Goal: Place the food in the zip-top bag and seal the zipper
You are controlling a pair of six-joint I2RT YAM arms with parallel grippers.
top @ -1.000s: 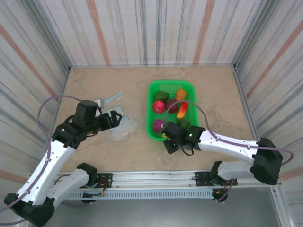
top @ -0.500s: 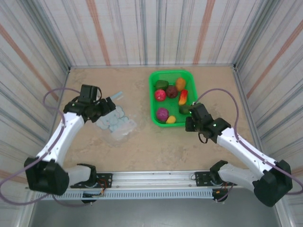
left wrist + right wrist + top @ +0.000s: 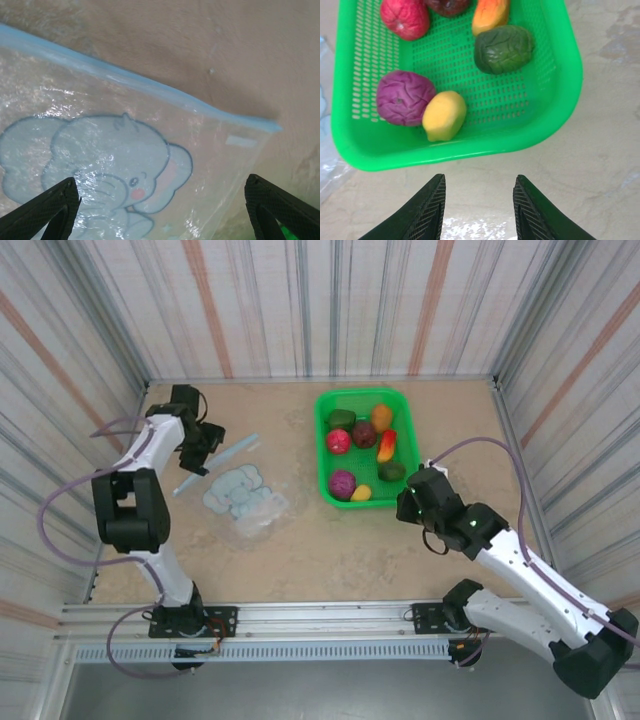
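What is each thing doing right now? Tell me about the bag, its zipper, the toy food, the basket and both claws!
zip-top bag: lying flat on the table, no food in it.
zipper: cannot tell whether it is sealed.
food: loose in the green basket, none held.
green basket: upright on the table, holding the food.
left gripper: open, empty, over the bag.
right gripper: open, empty, just outside the basket's wall.

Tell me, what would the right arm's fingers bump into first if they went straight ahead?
Probably the near wall of the green basket, just ahead of the right fingers; the yellow toy sits right behind that wall.
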